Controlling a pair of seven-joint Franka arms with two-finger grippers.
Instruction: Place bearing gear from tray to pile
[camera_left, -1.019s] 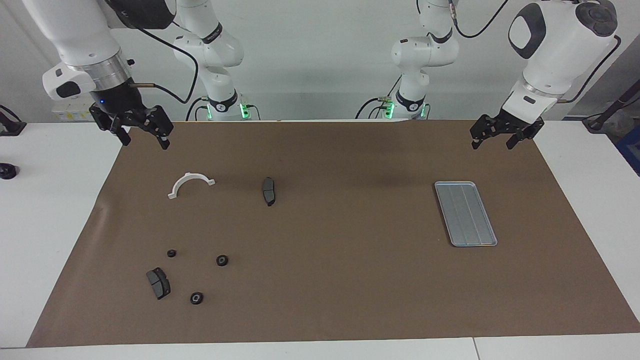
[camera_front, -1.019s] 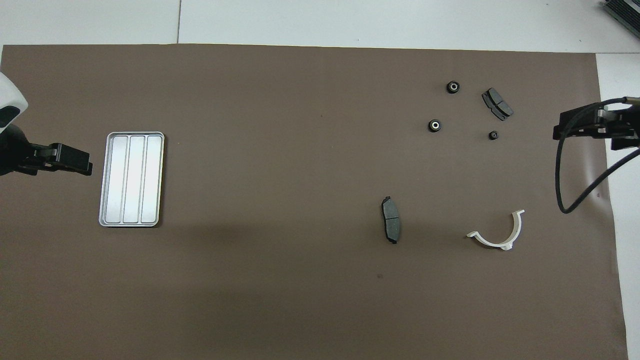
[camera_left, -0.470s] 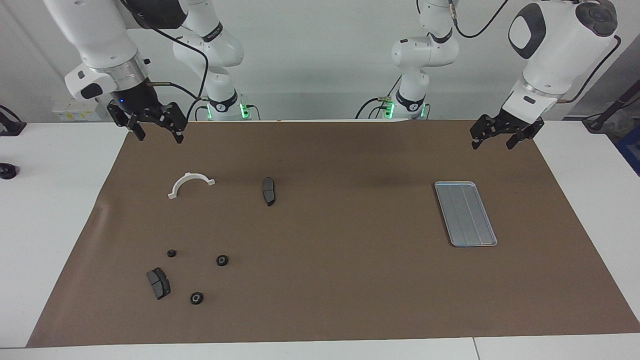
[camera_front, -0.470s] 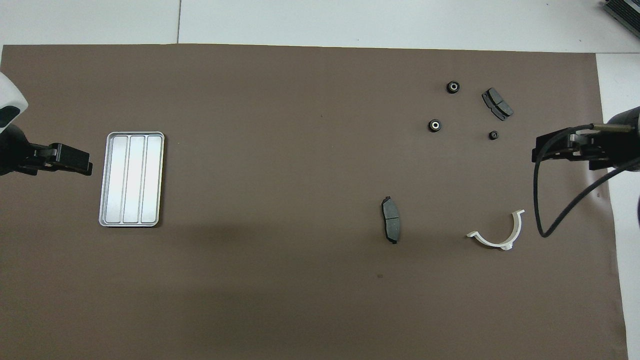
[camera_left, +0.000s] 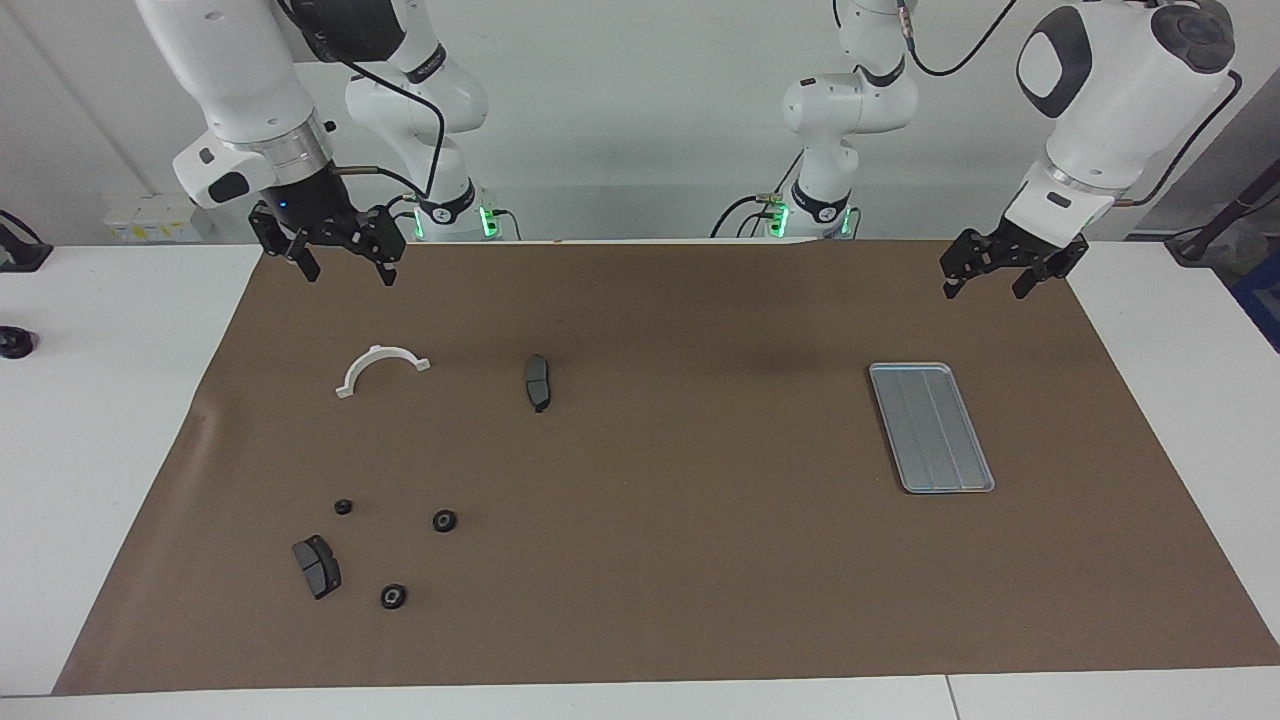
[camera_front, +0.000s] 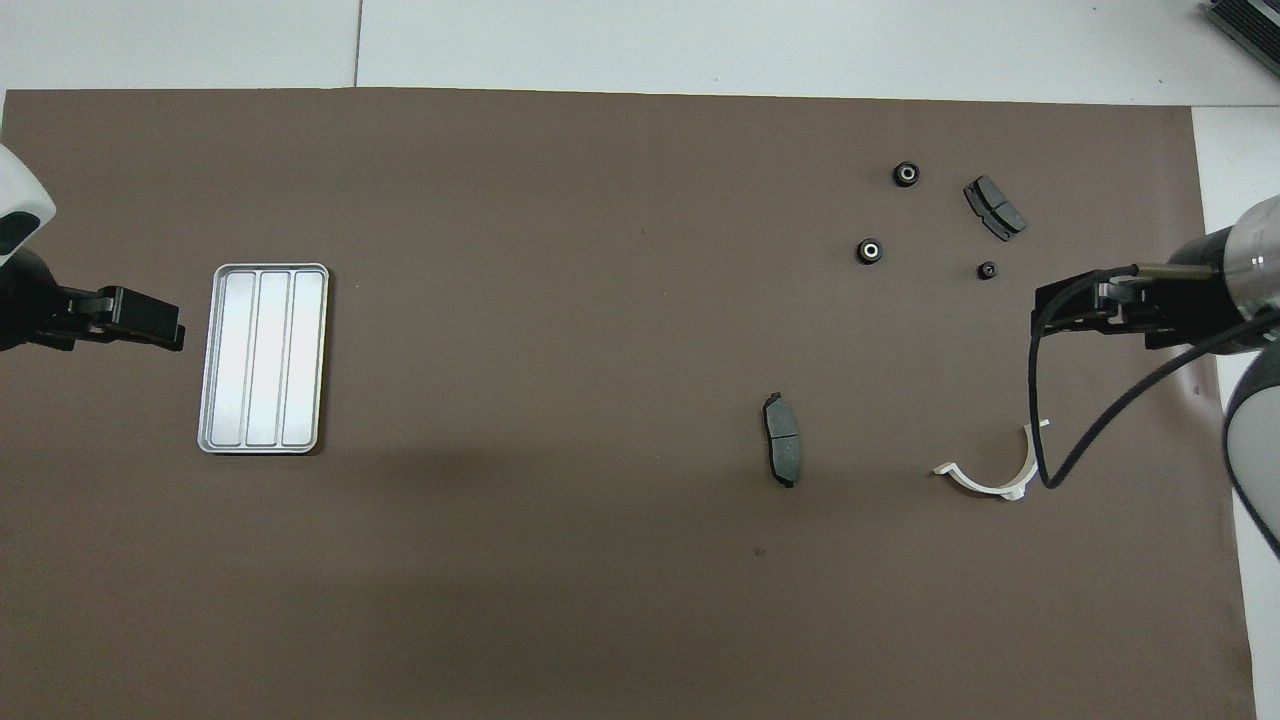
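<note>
The grey ridged tray (camera_left: 931, 427) (camera_front: 263, 358) lies toward the left arm's end of the brown mat, and its floor is bare. The pile is three small black bearing gears (camera_left: 445, 521) (camera_front: 870, 251) scattered apart toward the right arm's end, farther from the robots than the white half-ring. My left gripper (camera_left: 985, 290) (camera_front: 160, 325) hangs open and holds nothing, over the mat beside the tray. My right gripper (camera_left: 348, 272) (camera_front: 1060, 310) is also open with nothing in it. It is raised over the mat at the right arm's end, near the half-ring.
A white half-ring (camera_left: 382, 368) (camera_front: 990, 478) lies on the mat. One dark brake pad (camera_left: 538, 382) lies mid-table and another (camera_left: 316, 567) lies beside the gears. The right arm's black cable (camera_front: 1040, 420) loops over the half-ring in the overhead view.
The right arm has swung its open gripper from the mat's corner inward, toward the middle of the table. The left arm and all the parts have stayed still.
</note>
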